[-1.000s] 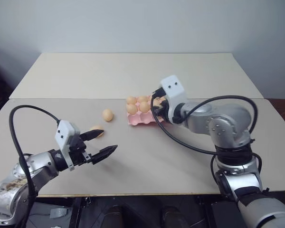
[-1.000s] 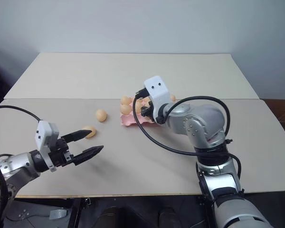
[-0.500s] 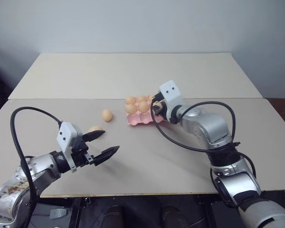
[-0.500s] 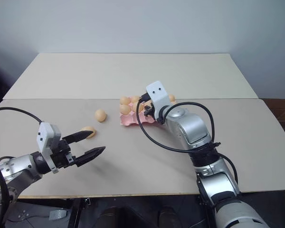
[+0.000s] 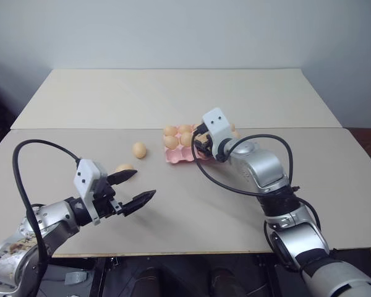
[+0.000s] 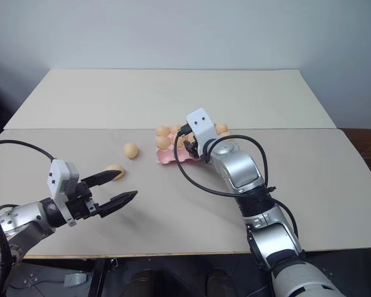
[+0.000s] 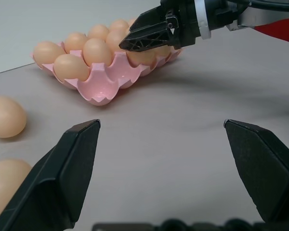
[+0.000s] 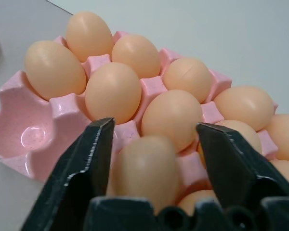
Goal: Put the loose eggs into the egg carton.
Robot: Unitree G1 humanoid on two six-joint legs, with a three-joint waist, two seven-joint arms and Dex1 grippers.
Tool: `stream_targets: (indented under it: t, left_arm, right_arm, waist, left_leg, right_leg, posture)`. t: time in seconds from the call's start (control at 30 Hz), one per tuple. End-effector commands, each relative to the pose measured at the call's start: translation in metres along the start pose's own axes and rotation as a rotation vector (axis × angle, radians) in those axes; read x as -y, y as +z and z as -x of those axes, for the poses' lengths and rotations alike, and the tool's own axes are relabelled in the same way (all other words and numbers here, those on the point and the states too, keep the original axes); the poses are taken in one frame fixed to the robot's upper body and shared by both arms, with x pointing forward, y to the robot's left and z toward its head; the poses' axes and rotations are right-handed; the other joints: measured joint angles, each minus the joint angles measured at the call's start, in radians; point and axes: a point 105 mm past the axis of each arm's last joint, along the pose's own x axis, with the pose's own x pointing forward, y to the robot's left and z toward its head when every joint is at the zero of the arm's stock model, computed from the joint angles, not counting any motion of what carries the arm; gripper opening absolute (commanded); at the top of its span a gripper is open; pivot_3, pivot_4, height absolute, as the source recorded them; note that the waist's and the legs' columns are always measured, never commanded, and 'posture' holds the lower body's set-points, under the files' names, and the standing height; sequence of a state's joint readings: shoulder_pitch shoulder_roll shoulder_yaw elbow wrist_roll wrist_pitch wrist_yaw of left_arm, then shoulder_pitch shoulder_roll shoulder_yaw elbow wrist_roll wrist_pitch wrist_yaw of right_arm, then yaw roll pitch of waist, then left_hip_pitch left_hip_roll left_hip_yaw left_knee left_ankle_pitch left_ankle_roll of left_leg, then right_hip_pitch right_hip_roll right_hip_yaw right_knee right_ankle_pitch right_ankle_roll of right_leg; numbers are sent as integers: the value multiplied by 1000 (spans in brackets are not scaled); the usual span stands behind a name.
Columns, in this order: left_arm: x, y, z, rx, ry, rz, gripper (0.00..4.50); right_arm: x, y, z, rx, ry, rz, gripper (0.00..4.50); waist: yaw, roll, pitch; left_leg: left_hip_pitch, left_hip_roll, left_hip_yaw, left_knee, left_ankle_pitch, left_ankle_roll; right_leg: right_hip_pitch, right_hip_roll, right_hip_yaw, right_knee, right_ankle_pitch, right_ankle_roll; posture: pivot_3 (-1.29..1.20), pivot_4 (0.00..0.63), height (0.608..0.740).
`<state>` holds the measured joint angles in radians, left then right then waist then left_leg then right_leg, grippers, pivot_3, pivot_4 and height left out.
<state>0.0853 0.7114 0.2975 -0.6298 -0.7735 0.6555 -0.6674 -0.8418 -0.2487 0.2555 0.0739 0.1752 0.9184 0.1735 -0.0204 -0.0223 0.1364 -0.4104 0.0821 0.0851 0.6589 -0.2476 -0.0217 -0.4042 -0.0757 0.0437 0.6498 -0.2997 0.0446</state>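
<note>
We judge the loose eggs to be light, rigid and brittle, with smooth rounded shells that could slip from hard black fingers; each is best taken across its narrow middle with a gentle squeeze, never by the tips; they are small, oval, tan-orange and all alike. The egg carton (image 5: 180, 156) is a pale pink moulded tray lying near the middle of the worktop (image 5: 173, 99); most of its cups hold eggs, while the cup at its near left corner (image 8: 31, 137) stands empty.

The right tool (image 8: 151, 159) hangs over the near edge of the carton with its fingers spread apart; an egg (image 8: 145, 169) sits between them, and we cannot tell whether they touch its shell or whether it has settled fully into a cup.

Two eggs remain on the worktop to the left of the carton; one (image 5: 140, 150) lies well apart from the tray, the other (image 5: 123, 168) lies nearer us, just beside the far fingertip of the left tool (image 5: 136, 187); that tool hovers low over the worktop, fingers wide apart and empty.
</note>
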Motion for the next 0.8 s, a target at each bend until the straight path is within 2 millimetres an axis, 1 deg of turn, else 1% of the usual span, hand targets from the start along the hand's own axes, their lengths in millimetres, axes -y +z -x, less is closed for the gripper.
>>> stream_targets:
  t: [0.03,0.07,0.2,0.23,0.33,0.4,0.47,0.5,0.57,0.67,0.73,0.8]
  left_arm:
    - [2,12,3,29,-3,-46,4500]
    - [2,12,4,29,-3,-47,4500]
    - [-2,14,5,27,1,-51,4500]
    - [-4,15,6,31,8,-52,4500]
    - [-16,25,15,50,51,-57,4500]
    - [-25,30,24,46,87,-66,4500]
    - [-34,32,35,25,110,-67,4500]
    - [-38,32,43,4,115,-71,4500]
    - [-46,33,57,-31,123,-79,4500]
    - [-66,34,79,-104,187,-107,4500]
    - [-72,40,90,-126,200,-123,4500]
    - [-73,46,98,-145,187,-128,4500]
  right_arm:
    - [7,17,8,76,-20,10,4365]
    - [8,18,10,78,-19,10,4440]
    - [10,24,19,95,-13,19,4440]
    - [12,28,25,109,-3,21,4440]
    - [16,46,53,186,108,10,4440]
    - [21,47,73,197,200,17,4440]
    - [27,41,93,185,307,54,4440]
    - [31,35,108,190,370,106,4440]
    - [39,24,129,179,452,170,4440]
    - [63,10,152,132,491,183,4440]
    - [77,6,164,117,497,181,4440]
    - [90,5,174,119,489,172,4440]
  waist:
    - [0,0,0]
    - [0,0,0]
    - [1,0,0]
    - [2,0,0]
    - [5,0,0]
    - [8,0,0]
    - [11,0,0]
    - [12,0,0]
    - [11,0,0]
    - [6,0,1]
    - [-1,0,1]
    - [-1,0,1]
  left_leg:
    - [0,0,0,0,0,0]
    - [0,0,0,0,0,0]
    - [0,0,0,0,0,0]
    - [0,0,0,0,0,0]
    - [0,0,0,0,0,0]
    - [0,0,0,0,0,0]
    - [0,0,0,0,0,1]
    - [0,0,0,0,-1,1]
    - [1,0,0,0,-1,2]
    - [1,0,0,0,-1,2]
    - [5,0,1,0,-1,2]
    - [6,0,1,-1,-1,2]
  right_leg:
    - [0,0,0,0,0,0]
    - [0,0,0,0,0,0]
    - [0,0,0,0,0,0]
    - [0,0,0,0,0,0]
    - [0,0,0,0,0,0]
    - [0,0,0,-1,0,0]
    - [1,0,-1,-1,0,0]
    - [1,0,-1,-2,0,0]
    - [2,0,-1,-3,0,0]
    - [2,0,-1,-2,0,0]
    - [3,0,1,-2,0,0]
    - [5,1,1,-2,0,0]
  posture:
    - [0,150,740]
    - [0,150,740]
    - [0,150,740]
    - [0,150,740]
    - [0,150,740]
    - [0,150,740]
    - [0,150,740]
    - [0,150,740]
    - [0,150,740]
    - [0,150,740]
    - [0,150,740]
    - [0,150,740]
